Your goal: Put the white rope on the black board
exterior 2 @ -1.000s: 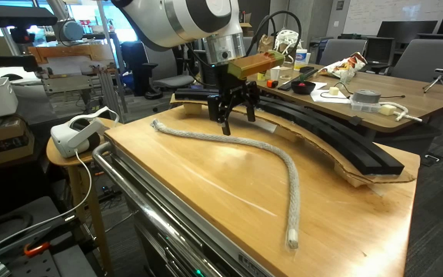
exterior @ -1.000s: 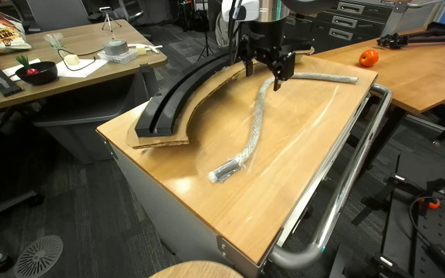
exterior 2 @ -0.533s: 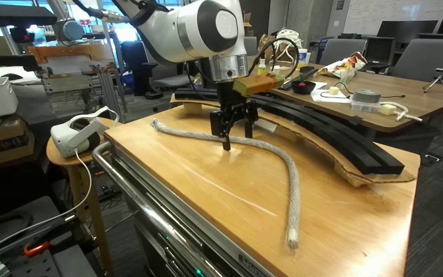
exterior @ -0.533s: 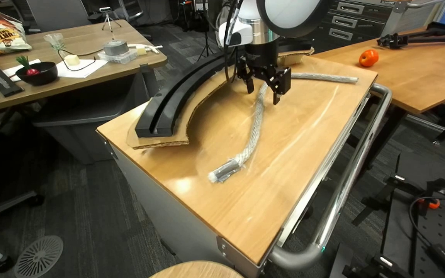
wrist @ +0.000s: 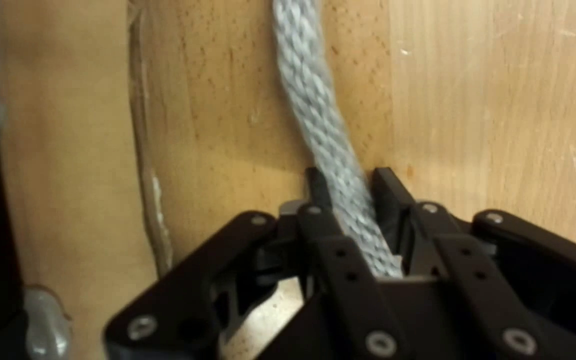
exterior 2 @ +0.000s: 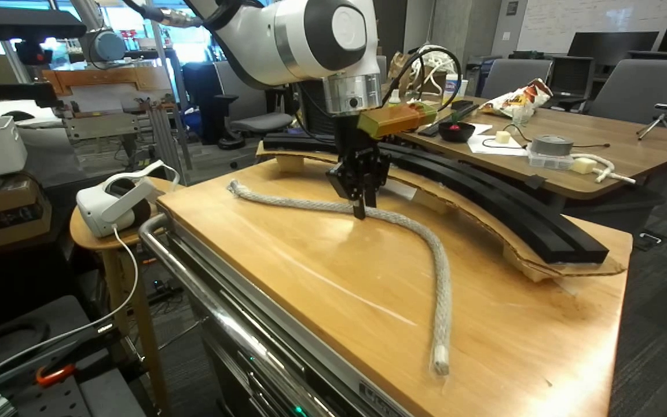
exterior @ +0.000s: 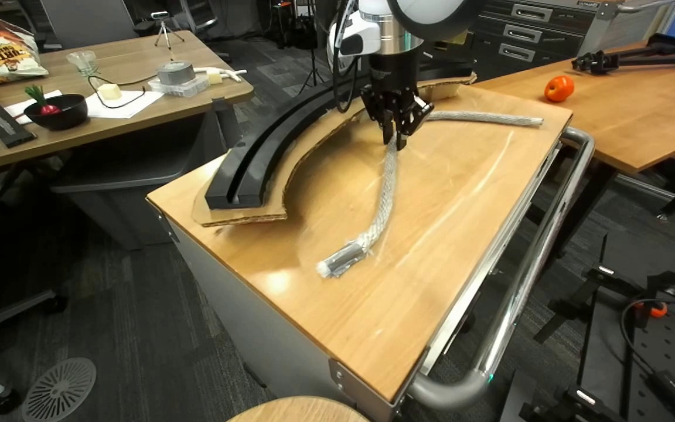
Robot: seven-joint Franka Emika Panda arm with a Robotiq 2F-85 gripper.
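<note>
The white rope (exterior: 385,193) lies bent across the wooden tabletop, both ends flat; in an exterior view the rope (exterior 2: 440,272) shows its curve. Around its middle stands my gripper (exterior: 394,142), pointing down with fingertips at table level (exterior 2: 365,208). In the wrist view the rope (wrist: 313,100) runs between the two fingers, jaws drawn in close. A thin strip of wood shows between rope and right fingertip (wrist: 388,180), so I cannot tell whether both pads press. Beside it curves the grooved black board (exterior: 252,184) on its tan base (wrist: 68,150), nothing in the groove's visible part.
A chrome rail (exterior: 513,310) runs along one edge of the tabletop. A white headset (exterior 2: 107,200) sits on a stool near that side. On neighbouring tables are a red tomato (exterior: 559,88) and a black bowl (exterior: 59,111).
My gripper has come down from above the tabletop to the rope and shifted slightly. Its jaws have gone from wide apart to close around the rope. The rope lies almost as before.
</note>
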